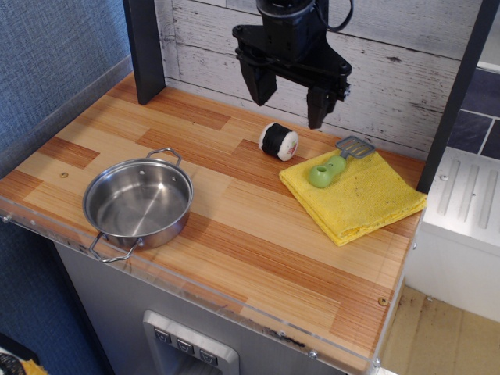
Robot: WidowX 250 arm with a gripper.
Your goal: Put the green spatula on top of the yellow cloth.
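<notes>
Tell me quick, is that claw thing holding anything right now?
Gripper: open and empty, raised above the counter; the green spatula lies on the yellow cloth.

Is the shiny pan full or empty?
Empty. The steel pan shows only its bare, shiny bottom, with nothing inside. The green spatula lies over on the yellow cloth, not in the pan.

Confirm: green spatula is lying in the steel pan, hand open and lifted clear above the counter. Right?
Not quite. The green spatula is not in the steel pan, which holds nothing; it lies on the yellow cloth, its grey blade reaching the cloth's back edge. The rest holds: the hand is open and lifted clear above the counter. The observation.image view shows this.
</notes>
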